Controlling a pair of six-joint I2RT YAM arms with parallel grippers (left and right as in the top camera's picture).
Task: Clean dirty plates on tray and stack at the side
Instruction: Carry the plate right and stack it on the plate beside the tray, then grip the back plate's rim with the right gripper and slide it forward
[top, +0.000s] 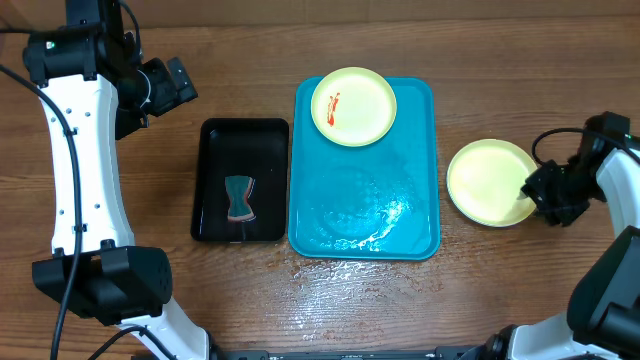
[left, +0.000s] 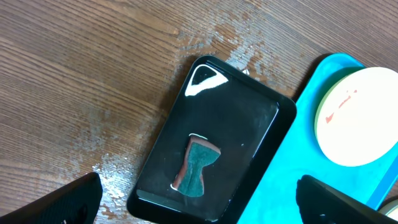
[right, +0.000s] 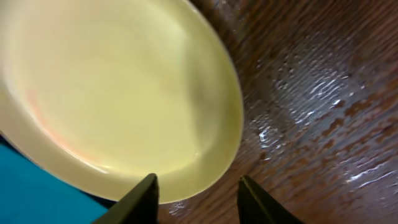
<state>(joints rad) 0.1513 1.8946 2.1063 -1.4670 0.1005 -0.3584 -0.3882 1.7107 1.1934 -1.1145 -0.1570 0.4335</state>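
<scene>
My left gripper (top: 172, 84) hangs over the brown wooden table (top: 250, 300) at its far left, beyond the corner of the small black rectangular plastic tray (top: 215, 180). Its two dark fingers (left: 62, 202) stand wide apart at the bottom of my left wrist view and hold nothing. In the black tray lies an hourglass-shaped sponge (top: 239, 198), teal on top with a red-brown edge.

Just beside the black tray sits the large turquoise-blue rectangular plastic tray (top: 330, 200), with wet streaks shining on its floor. One round shallow plate with a pale yellow-green rim and a red-orange sauce smear (top: 353, 106) rests at the far end of the turquoise tray, overhanging the rim.

A second round pale yellow-green plate (top: 490, 181) lies on the table to the right of the turquoise tray, apart from it. I cannot tell whether another plate sits under it. My right gripper (top: 545, 195) is at this plate's right edge. In my right wrist view its fingers (right: 144, 198) are parted by a moderate gap: one finger shows over the plate's rim, the other over the wet wood beside it, and nothing is pinched between them. A faint orange tinge shows on this plate's inner surface.
</scene>
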